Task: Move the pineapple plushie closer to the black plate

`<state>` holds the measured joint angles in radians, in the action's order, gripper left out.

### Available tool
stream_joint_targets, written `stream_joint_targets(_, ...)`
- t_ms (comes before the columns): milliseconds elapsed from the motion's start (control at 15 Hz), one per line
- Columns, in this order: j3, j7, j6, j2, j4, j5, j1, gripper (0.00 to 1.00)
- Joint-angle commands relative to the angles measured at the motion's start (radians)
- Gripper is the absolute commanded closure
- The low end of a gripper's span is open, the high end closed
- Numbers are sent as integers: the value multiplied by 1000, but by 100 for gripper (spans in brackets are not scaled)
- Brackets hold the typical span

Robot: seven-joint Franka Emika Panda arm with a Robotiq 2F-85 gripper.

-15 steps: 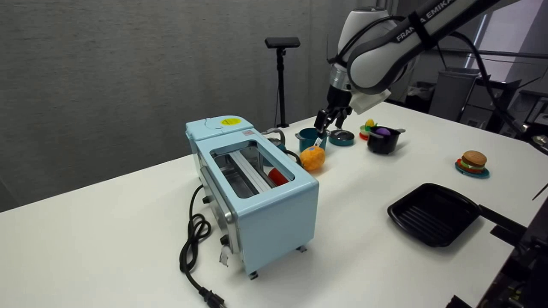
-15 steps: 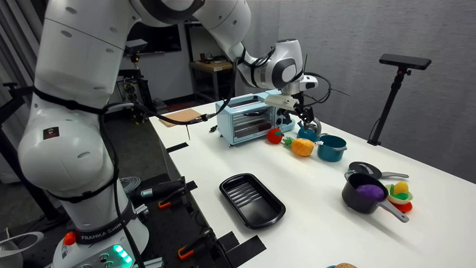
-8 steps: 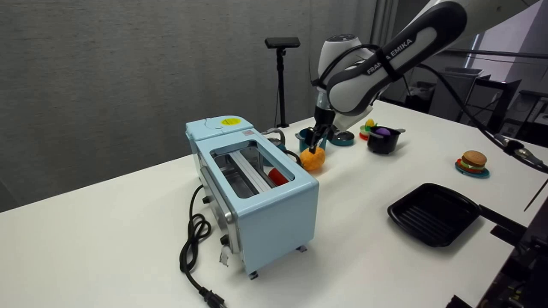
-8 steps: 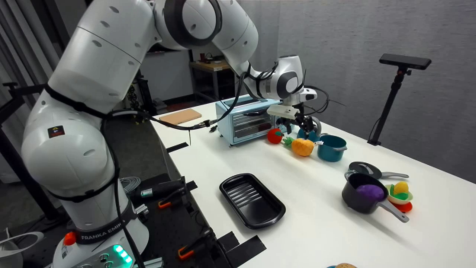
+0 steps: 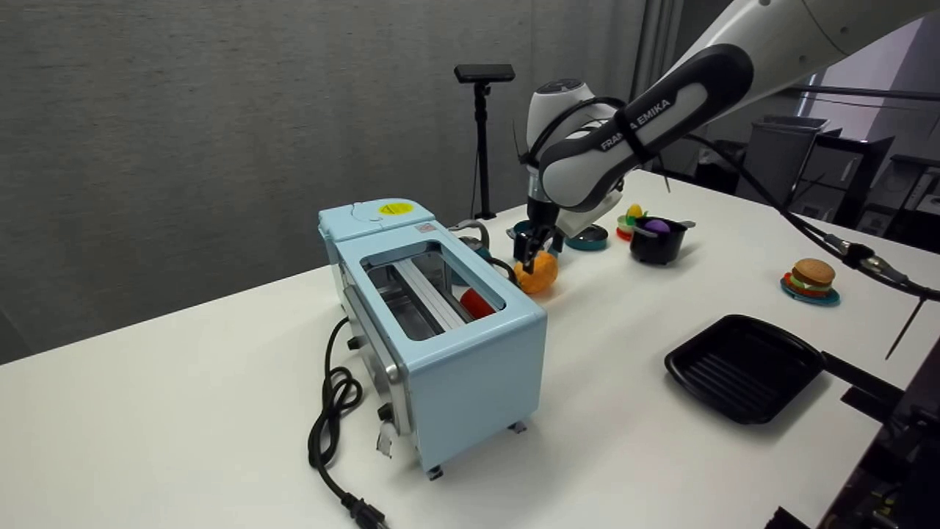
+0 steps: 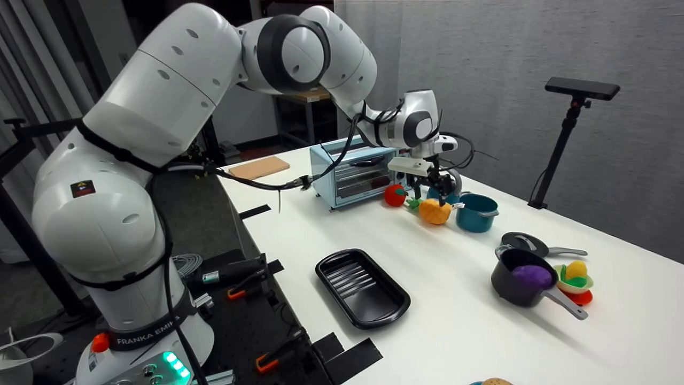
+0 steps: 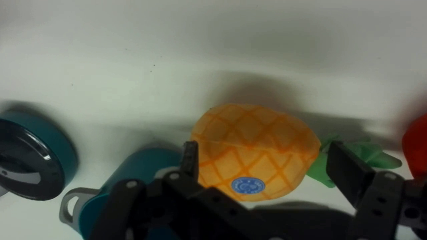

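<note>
FRANKA EMIKA, partly strapped over, marks the arm. The pineapple plushie, its blue label illegible, lies beside the teal pot; the jaws, parted wide on either side, hold nothing. Open worktop separates it from the black plate near the edge.

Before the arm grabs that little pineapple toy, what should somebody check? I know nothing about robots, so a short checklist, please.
1. Gripper open: ok, its jaws stand apart.
2. Pineapple plushie between the jaws: ok, its orange body shows between them in the wrist view.
3. Jaws low enough to grip: not yet, they are still above the plushie.
4. Room around it: not ok, I'd say; the teal pot and red toy sit close by, one near each end.
5. Destination in sight: ok, the black plate shows in both exterior views, apart from the plushie.
</note>
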<state>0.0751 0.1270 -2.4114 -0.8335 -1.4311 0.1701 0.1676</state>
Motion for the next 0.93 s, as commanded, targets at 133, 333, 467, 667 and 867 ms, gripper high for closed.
stream_joint_targets(133,26,29,67,-96,142,24,15,0)
stream_joint_targets(333,30,24,88,-123,179,23,11,27)
stream_joint_targets(467,32,20,98,-135,198,22,8,41)
stream_joint_targets(667,36,24,98,-135,205,25,9,64)
stream_joint_targets(867,50,49,89,-112,190,26,15,84)
